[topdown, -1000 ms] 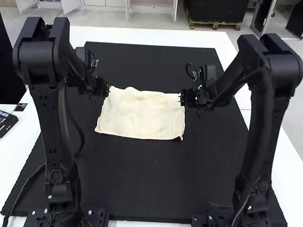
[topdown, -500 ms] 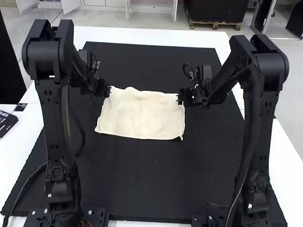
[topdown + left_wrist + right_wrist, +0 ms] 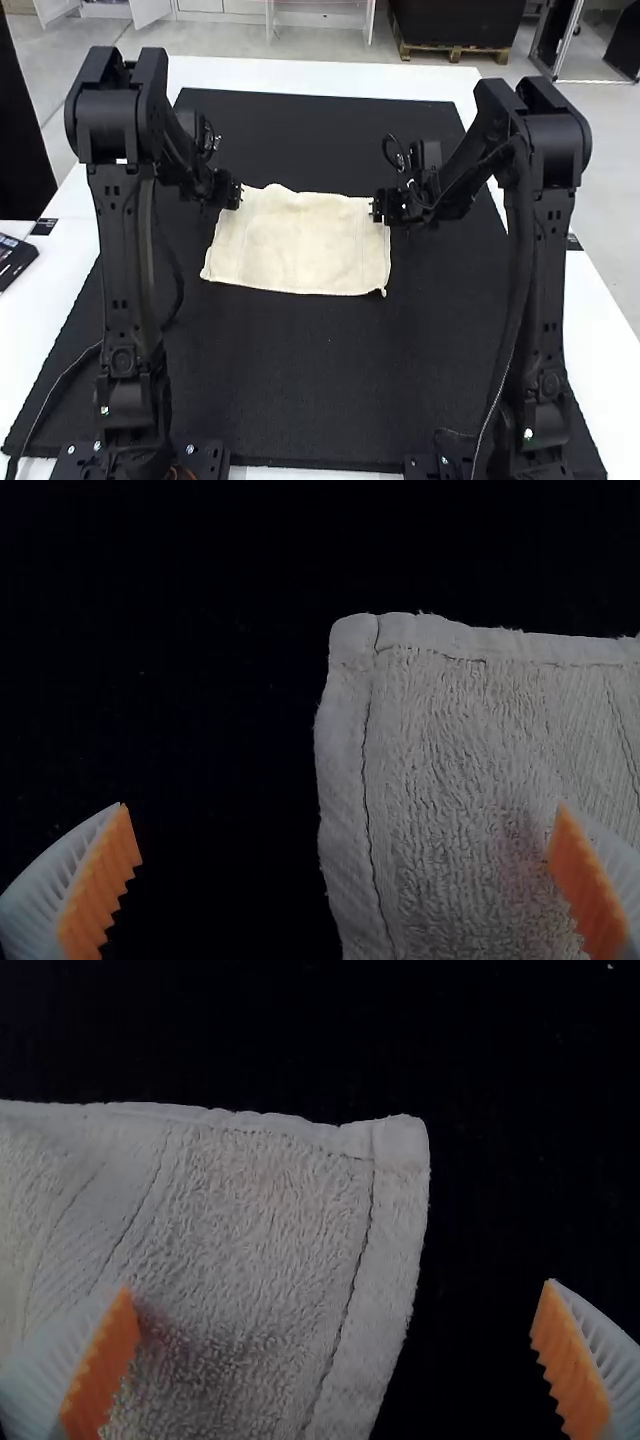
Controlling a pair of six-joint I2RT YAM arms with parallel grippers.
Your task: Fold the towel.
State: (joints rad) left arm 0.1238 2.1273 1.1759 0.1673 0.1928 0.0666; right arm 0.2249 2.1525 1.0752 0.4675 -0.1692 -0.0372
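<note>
Both my left gripper (image 3: 342, 805) and right gripper (image 3: 338, 1285) were wide open and empty at the towel (image 3: 300, 245), which lay spread on the mat (image 3: 330, 380), seemingly soft and light, best pinched by its far corners (image 3: 355, 640).

The towel (image 3: 300, 240) was plain cream, with thin, darker stitch lines along its hems, fainter lined bands inside its sides and a faint reddish tint on its pile. The mat (image 3: 320, 380) was solid black, the surface (image 3: 320, 76) white. Black covered the left arm (image 3: 125, 270) and right arm (image 3: 540, 260); the left hand (image 3: 237, 196) and right hand (image 3: 375, 207) had white fingers with orange pads (image 3: 100, 890).
</note>
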